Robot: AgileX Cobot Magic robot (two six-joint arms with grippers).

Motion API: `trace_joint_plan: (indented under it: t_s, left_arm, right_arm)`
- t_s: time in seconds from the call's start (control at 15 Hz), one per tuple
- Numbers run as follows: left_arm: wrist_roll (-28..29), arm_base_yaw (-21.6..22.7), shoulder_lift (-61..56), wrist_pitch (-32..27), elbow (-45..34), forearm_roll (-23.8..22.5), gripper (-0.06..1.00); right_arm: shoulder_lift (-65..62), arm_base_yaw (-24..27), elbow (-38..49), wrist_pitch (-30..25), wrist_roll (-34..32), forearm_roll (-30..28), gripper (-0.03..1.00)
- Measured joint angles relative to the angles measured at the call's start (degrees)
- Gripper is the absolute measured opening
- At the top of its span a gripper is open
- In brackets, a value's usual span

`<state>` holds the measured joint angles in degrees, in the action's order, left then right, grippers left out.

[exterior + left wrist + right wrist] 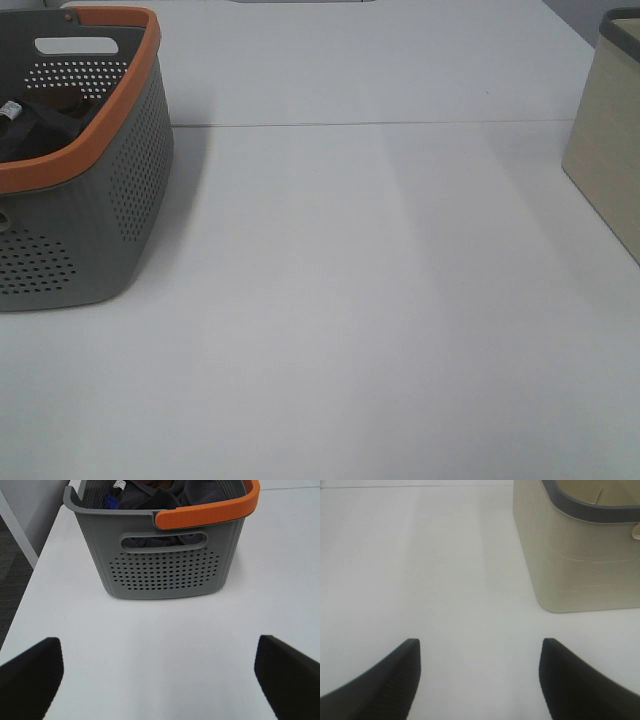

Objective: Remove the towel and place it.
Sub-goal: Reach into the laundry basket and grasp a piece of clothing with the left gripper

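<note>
The dark navy-grey towel (200, 492) lies crumpled inside a grey perforated basket (165, 575) with an orange rim; a small white tag (120, 485) shows at its edge. In the exterior view the basket (140, 170) stands at the far left, with dark cloth (40, 125) inside. My left gripper (157, 650) is open and empty above the table, a short way in front of the basket's handle side. My right gripper (480, 647) is open and empty over bare table. Neither gripper shows in the exterior view.
A bit of bright blue cloth (111, 501) and something brown (150, 482) also lie in the basket. A beige bin with a grey rim (580, 555) stands near my right gripper, at the right edge of the exterior view (605, 160). The white table's edge (30, 585) runs beside the basket.
</note>
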<state>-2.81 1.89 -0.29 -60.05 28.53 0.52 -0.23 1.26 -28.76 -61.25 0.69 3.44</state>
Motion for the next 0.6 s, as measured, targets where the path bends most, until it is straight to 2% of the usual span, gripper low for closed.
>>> trace_joint_plan:
  t_s: [0.6]
  left_arm:
    - [0.0,0.0,0.0,0.0,0.0,0.0,0.98]
  right_arm:
    - [0.0,0.0,0.0,0.0,0.0,0.0,0.60]
